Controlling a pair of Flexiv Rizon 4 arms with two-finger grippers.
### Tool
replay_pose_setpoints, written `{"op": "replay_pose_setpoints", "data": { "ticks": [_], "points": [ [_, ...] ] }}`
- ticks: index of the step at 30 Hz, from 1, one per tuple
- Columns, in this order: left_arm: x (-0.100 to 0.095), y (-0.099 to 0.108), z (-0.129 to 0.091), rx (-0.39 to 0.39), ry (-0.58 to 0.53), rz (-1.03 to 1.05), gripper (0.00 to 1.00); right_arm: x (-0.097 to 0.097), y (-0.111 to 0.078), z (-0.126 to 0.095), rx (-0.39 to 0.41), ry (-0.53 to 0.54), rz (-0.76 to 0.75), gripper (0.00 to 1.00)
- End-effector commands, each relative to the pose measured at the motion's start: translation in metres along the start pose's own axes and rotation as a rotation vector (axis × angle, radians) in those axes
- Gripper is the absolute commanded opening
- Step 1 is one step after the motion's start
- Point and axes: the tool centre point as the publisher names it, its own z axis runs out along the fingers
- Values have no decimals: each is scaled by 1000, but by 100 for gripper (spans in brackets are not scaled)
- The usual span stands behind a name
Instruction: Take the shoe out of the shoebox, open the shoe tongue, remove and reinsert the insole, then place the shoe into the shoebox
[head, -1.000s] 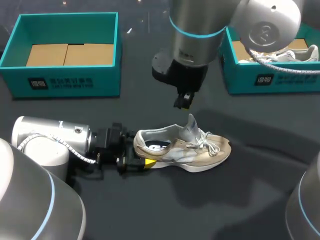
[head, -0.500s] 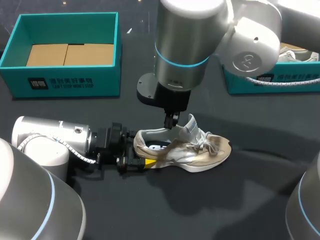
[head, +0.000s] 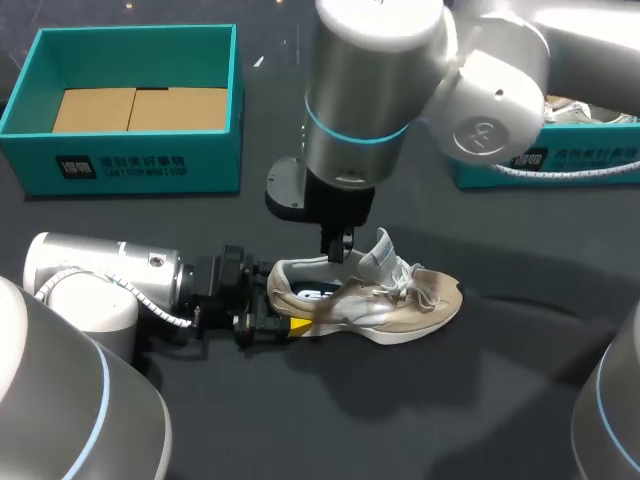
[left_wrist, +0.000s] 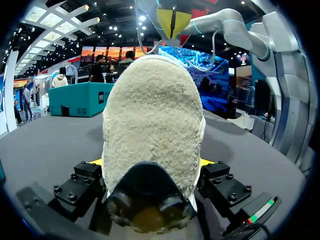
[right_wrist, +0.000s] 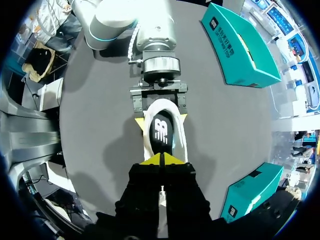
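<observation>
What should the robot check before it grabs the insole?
1. The shoe lies on the table: ok.
2. The left gripper is shut on the heel: ok.
3. The right gripper is above the shoe: ok.
4. The tongue stands up, out of the way: ok.
5. The insole shows inside: ok.
6. The right gripper is open enough to pinch: not ok, its tips are together.

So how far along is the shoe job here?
Done: the shoe is out on the table, tongue standing up. In hand: the left gripper clamps the heel; the right gripper, shut and empty, hangs over the insole, which lies in the shoe. Left: pulling and refitting the insole, then boxing the shoe.
</observation>
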Motion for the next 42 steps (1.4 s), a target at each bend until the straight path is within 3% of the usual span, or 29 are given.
{"op": "replay_pose_setpoints", "data": {
  "ticks": [1,14,23,35,42],
  "points": [
    [1,1,2,0,-2,0,0,1,2,38,-67,-7,-16,0],
    [1,1,2,0,-2,0,0,1,2,38,-67,-7,-16,0],
    [1,1,2,0,-2,0,0,-14,4,82,-61,42,-48,0],
    [1,1,2,0,-2,0,0,-13,-1,105,-58,75,-45,0],
    [1,1,2,0,-2,0,0,-12,-17,117,-53,64,-24,0]
  ]
}}
